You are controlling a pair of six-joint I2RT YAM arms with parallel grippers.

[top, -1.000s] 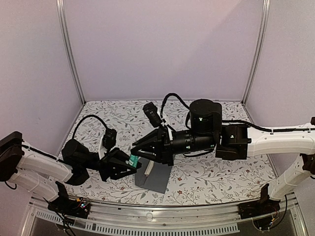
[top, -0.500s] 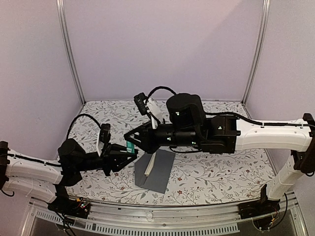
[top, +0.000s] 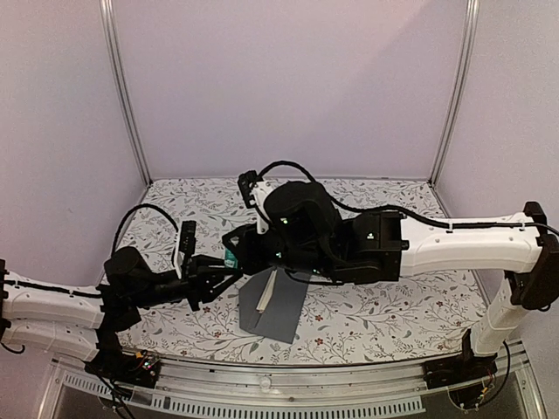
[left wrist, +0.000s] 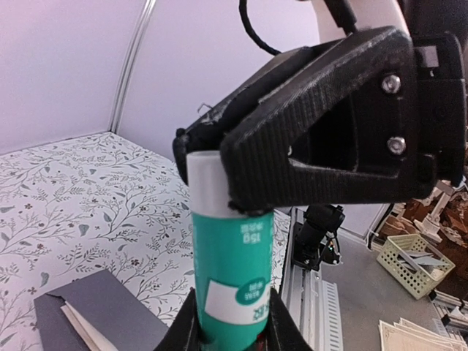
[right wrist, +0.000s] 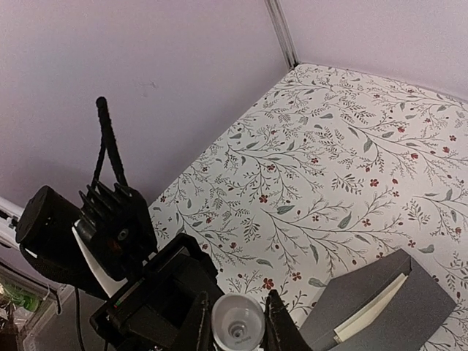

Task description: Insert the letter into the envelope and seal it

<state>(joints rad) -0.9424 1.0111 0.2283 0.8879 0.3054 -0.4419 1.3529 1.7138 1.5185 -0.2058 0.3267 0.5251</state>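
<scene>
Tube [left wrist: 230, 270] gripped (left claw [left wrist: 232, 329] teal end, right claw [right wrist: 238, 322] white end).

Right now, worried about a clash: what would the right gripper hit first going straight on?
The right gripper grips the glue tube by its white end; straight on, it would likely meet the left gripper clamped on the teal body.

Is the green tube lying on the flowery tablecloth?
No, the tube is up in the air, pinched by the left end effector below and the right end effector above.
</scene>
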